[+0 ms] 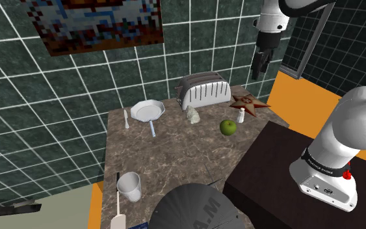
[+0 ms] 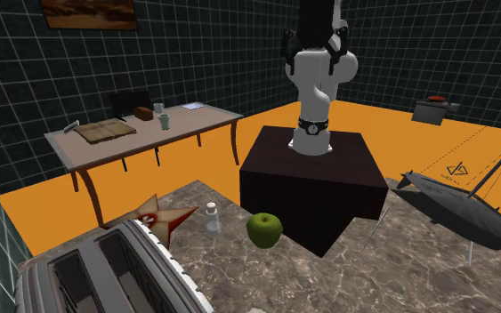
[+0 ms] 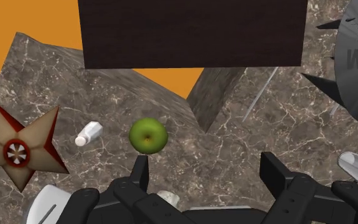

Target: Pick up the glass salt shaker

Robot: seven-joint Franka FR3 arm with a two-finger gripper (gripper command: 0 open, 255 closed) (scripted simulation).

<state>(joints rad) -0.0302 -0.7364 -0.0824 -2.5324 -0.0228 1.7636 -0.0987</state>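
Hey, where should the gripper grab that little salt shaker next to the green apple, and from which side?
Likely from straight above. The salt shaker stands upright, slim and round, so close the open gripper across its upper body. The star-shaped piece sits close on one side and the green apple on the other, so a sideways approach looks crowded.

The counter is brown veined stone with a polished look; the wall tiles are dark and mottled. The toaster reads as brushed grey metal, the salt shaker is pale and translucent with a white cap, and the apple is smooth with a slight sheen. The stand shows dark wood grain; the end effector is matt black.
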